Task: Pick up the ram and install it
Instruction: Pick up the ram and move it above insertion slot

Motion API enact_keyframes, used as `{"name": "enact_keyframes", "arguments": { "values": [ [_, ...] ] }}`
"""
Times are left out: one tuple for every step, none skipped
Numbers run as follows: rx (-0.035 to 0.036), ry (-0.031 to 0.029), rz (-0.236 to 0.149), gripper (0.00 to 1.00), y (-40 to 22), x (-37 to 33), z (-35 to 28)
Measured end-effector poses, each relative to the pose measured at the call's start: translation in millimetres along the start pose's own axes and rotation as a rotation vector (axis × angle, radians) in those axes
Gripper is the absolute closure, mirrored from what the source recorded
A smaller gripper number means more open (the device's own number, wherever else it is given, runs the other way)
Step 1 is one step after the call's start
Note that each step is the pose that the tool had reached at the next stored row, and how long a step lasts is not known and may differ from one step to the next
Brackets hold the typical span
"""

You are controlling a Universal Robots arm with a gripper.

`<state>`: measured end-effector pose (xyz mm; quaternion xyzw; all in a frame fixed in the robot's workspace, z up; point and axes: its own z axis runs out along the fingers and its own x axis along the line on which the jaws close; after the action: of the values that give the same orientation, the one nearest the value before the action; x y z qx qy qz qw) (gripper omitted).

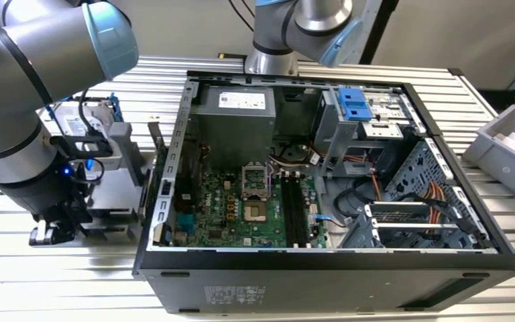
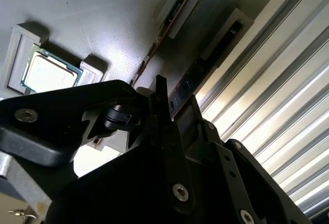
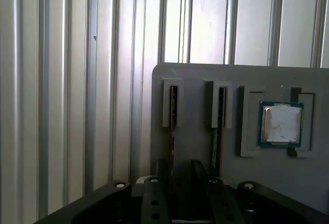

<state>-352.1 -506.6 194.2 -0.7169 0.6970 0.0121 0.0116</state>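
The ram (image 3: 172, 116) is a thin dark stick standing on edge in a slot of a grey holder plate (image 3: 200, 80). In the second wrist view the same ram (image 2: 218, 44) runs down toward my gripper (image 2: 175, 103). My gripper (image 3: 180, 170) is open, and its two black fingers (image 3: 162, 183) stand on either side of the stick's near end with a gap left between them. In the exterior view my arm (image 1: 25, 154) reaches down over the holder (image 1: 115, 194), at the exterior view's left of the open computer case (image 1: 329, 268).
A second stick (image 3: 221, 121) stands in the neighbouring slot, and a square silver processor chip (image 3: 280, 124) lies beyond it. The holder rests on a ribbed metal table (image 3: 61, 80). The motherboard's long memory slots (image 1: 295, 208) lie inside the case. A hard drive (image 1: 88, 121) stands behind the holder.
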Motion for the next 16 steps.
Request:
{"name": "enact_keyframes", "arguments": {
  "values": [
    [0.0000,0.0000,0.000,0.00,0.0,0.0,0.0],
    [0.0000,0.0000,0.000,1.00,0.0,0.0,0.0],
    [0.0000,0.0001,0.000,1.00,0.0,0.0,0.0],
    [0.0000,0.0000,0.000,1.00,0.0,0.0,0.0],
    [0.0000,0.0000,0.000,1.00,0.0,0.0,0.1],
    [0.0000,0.0000,0.000,1.00,0.0,0.0,0.1],
    [0.0000,0.0001,0.000,1.00,0.0,0.0,0.0],
    [0.0000,0.0000,0.000,1.00,0.0,0.0,0.1],
    [0.0000,-0.0001,0.000,1.00,0.0,0.0,0.1],
    [0.0000,-0.0002,0.000,1.00,0.0,0.0,0.1],
    [0.0001,-0.0001,0.000,1.00,0.0,0.0,0.1],
    [0.0000,0.0000,0.000,1.00,0.0,0.0,0.1],
    [0.0000,-0.0001,0.000,1.00,0.0,0.0,0.2],
    [0.0000,-0.0001,0.000,1.00,0.0,0.0,0.2],
    [0.0000,0.0000,0.000,1.00,0.0,0.0,0.2],
    [0.0000,0.0000,0.000,1.00,0.0,0.0,0.3]
  ]
}}
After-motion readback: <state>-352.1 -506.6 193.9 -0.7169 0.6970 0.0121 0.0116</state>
